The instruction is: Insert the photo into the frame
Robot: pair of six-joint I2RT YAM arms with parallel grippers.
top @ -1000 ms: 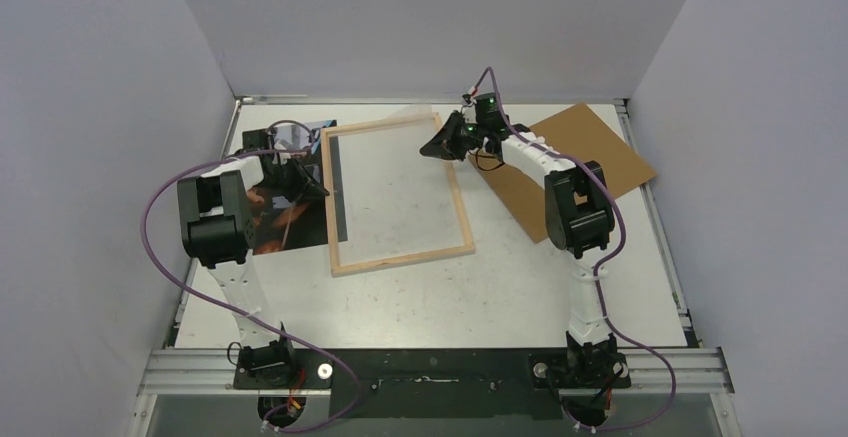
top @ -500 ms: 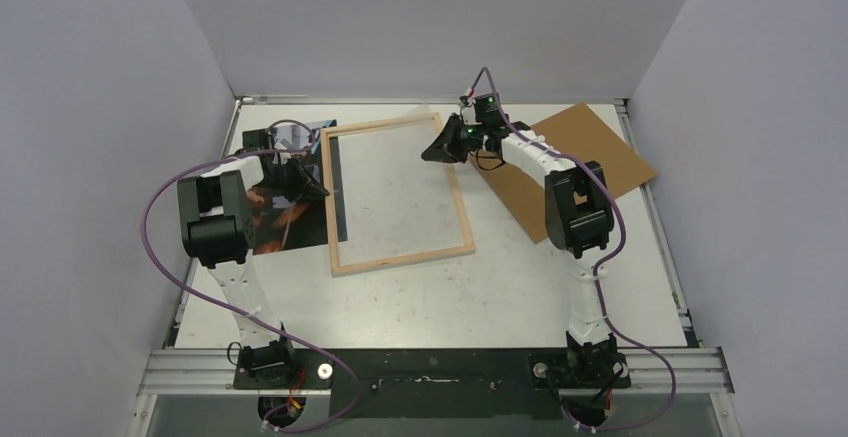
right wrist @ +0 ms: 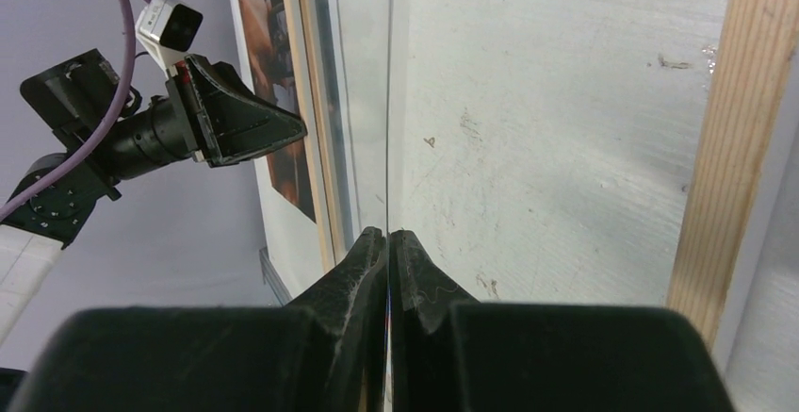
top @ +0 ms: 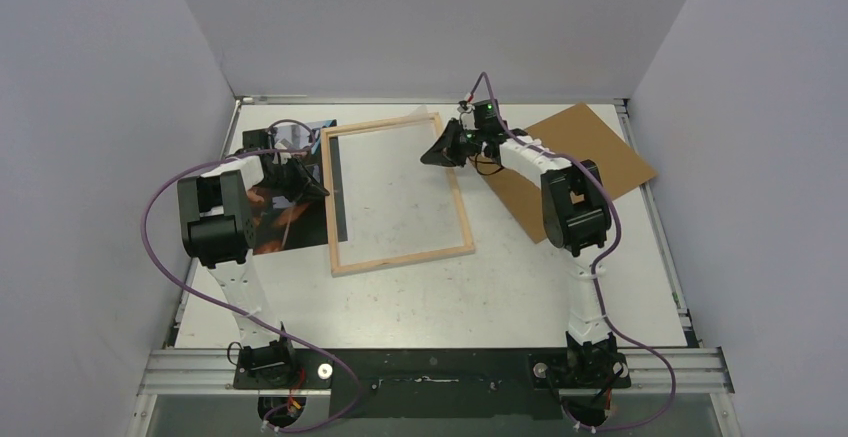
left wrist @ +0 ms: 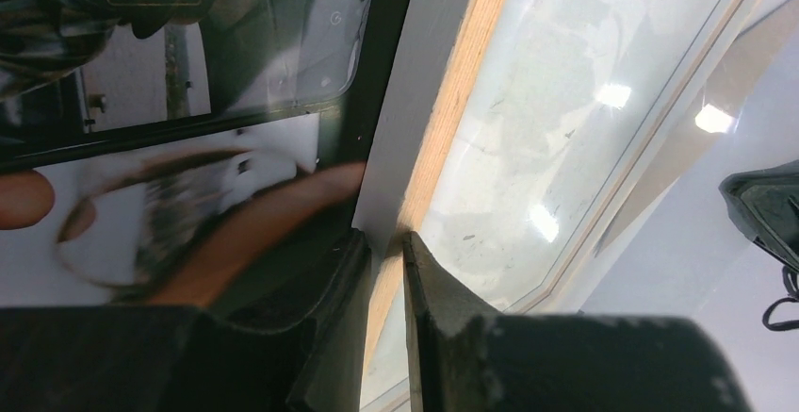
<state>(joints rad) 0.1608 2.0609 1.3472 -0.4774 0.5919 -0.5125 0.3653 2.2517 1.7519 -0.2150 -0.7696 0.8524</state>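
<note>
The frame (top: 398, 253) lies wood side up in the middle of the table. My left gripper (top: 320, 189) is shut on its left rail, which sits between the fingers in the left wrist view (left wrist: 384, 242). The photo (top: 285, 219) lies picture side up to the left of the frame, partly under my left arm, and also shows in the left wrist view (left wrist: 188, 63). My right gripper (top: 428, 153) is shut on the edge of a thin clear sheet (right wrist: 388, 101) and holds it tilted over the frame's far right part. The sheet's edge runs between the fingertips (right wrist: 388, 235).
The brown backing board (top: 590, 147) lies flat at the back right, partly under my right arm. Grey walls close in the table at the left, back and right. The frame's right rail (right wrist: 725, 148) shows in the right wrist view, with my left gripper (right wrist: 283, 134) beyond the sheet.
My right gripper has dipped a little with the clear sheet. My left gripper and the frame have stayed put.
</note>
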